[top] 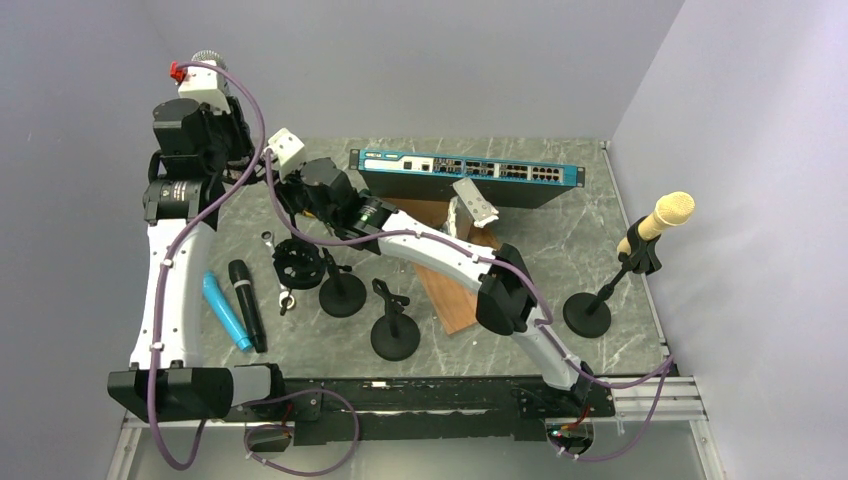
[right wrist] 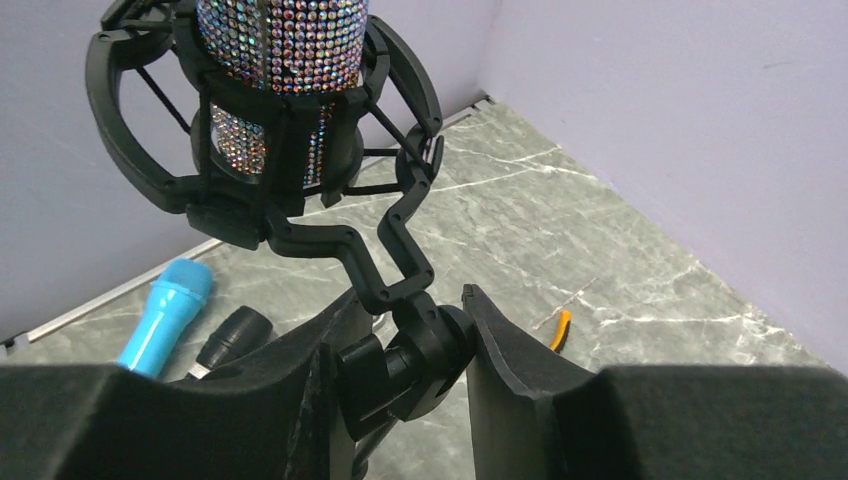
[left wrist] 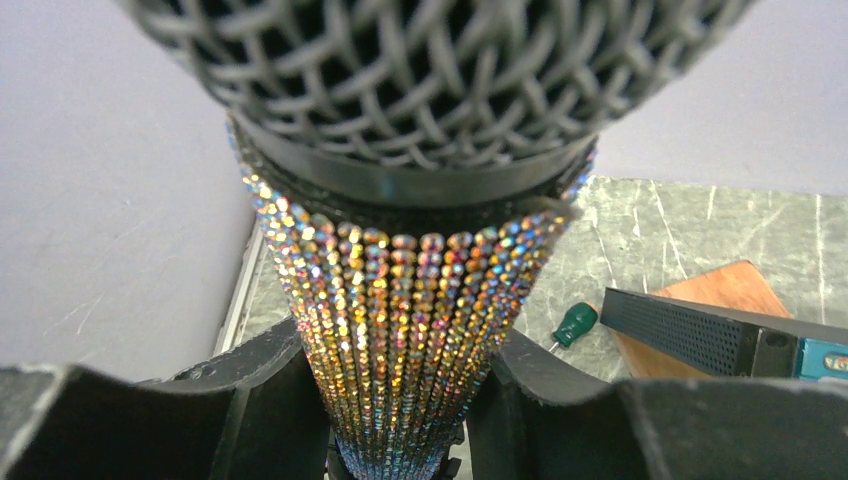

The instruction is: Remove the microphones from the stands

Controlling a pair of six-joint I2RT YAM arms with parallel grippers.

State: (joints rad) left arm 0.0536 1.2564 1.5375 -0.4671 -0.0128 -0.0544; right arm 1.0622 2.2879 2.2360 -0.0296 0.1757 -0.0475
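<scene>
The microphone (left wrist: 400, 300) has a rhinestone-covered body and a grey mesh head (top: 208, 58). My left gripper (left wrist: 400, 372) is shut on its body well below the head, raised at the far left of the table. In the right wrist view the microphone's lower body (right wrist: 280, 50) sits inside the black ring-shaped shock mount (right wrist: 130, 150) of the stand. My right gripper (right wrist: 405, 340) is shut on the stand's swivel joint (right wrist: 420, 345) right under the mount. In the top view the right gripper (top: 290, 190) sits close beside the left arm, which hides the mount.
A blue microphone (top: 226, 312) and a black one (top: 246, 303) lie at front left. Two black stands (top: 394, 330) stand mid-table. A yellow-headed microphone (top: 668, 213) stands on a stand at right. A network switch (top: 470, 172) sits at the back, by a wooden board (top: 450, 295). Walls close in behind, left and right.
</scene>
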